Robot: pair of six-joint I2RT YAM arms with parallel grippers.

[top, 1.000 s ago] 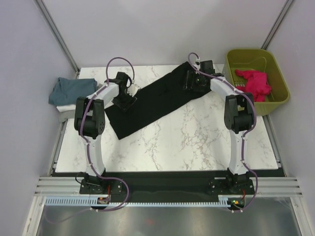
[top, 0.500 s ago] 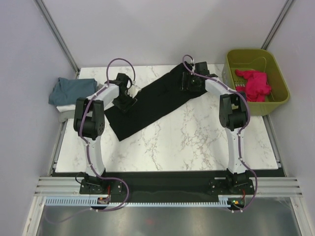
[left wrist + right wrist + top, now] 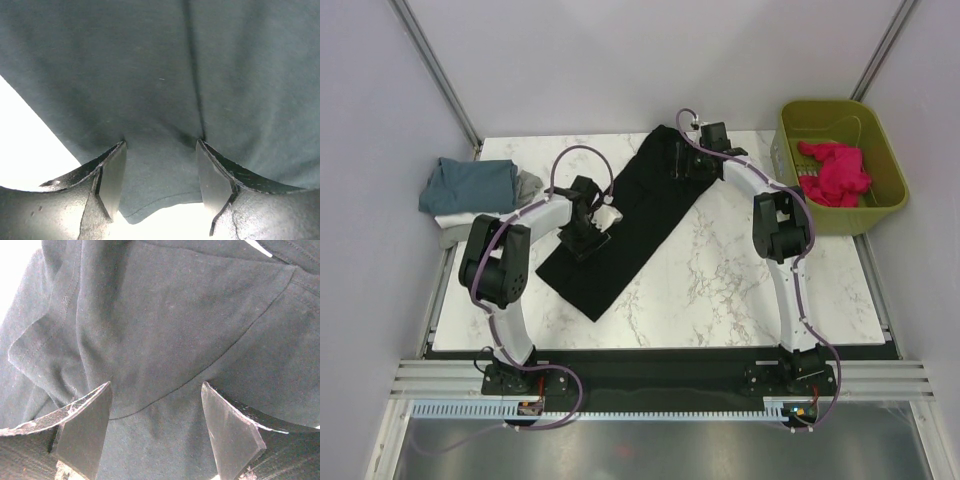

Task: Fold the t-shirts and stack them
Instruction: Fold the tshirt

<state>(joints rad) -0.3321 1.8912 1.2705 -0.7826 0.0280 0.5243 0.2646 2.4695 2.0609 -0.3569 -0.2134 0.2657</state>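
The black t-shirt (image 3: 640, 215) lies as a long folded strip, slanting from the far middle of the table down to the near left. My left gripper (image 3: 582, 232) stands open on its lower half, both fingertips pressed into the cloth (image 3: 200, 65) just inside a hem; the gripper (image 3: 161, 150) holds nothing. At the far end my right gripper (image 3: 688, 165) is also open, its tips set down on black cloth (image 3: 175, 315) beside a curved seam, the gripper (image 3: 156, 390) pinching nothing. A teal-blue t-shirt (image 3: 470, 182) tops a pile at the table's left edge.
White cloth (image 3: 448, 218) and grey cloth (image 3: 527, 184) show under and beside the teal one. An olive-green basket (image 3: 890, 200) at the far right holds a pink-red garment (image 3: 835, 170). Bare marble table (image 3: 740, 280) spreads to the near right.
Both grippers slid with the black shirt under them: the left one toward me and rightward, the right one leftward. The strip has swung to a steeper diagonal. Both grippers stayed open.
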